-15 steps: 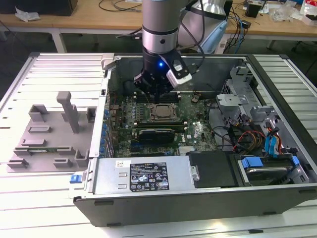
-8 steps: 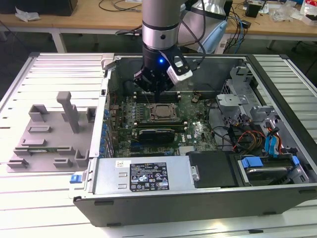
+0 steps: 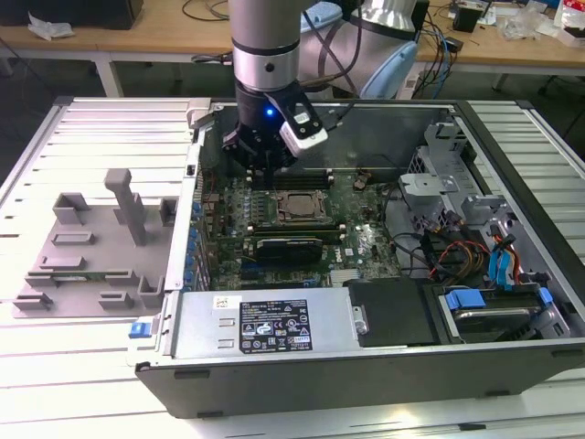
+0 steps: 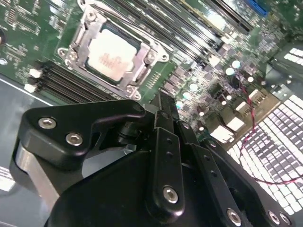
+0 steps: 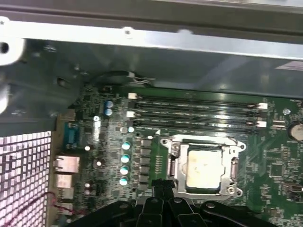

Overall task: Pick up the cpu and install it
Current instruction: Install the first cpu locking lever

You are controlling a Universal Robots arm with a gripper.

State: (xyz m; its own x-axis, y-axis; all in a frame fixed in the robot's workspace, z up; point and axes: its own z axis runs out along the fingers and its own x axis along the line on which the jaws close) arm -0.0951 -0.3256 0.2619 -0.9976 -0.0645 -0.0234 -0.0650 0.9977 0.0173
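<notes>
Open computer case (image 3: 366, 377), grey holder block (image 3: 91, 249)

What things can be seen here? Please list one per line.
cpu: one, silvery-white, in the socket of the green board
socket frame: one, metal, around the cpu
green board: one, inside the case
memory slots: several, black, beside the socket
case: one, dark grey, open, on the table
holder block: one, grey, on the table, at the exterior view's left
table: one, white, slatted
arm: one, silver, above the board
hand: one, black, over the board near the socket
</notes>
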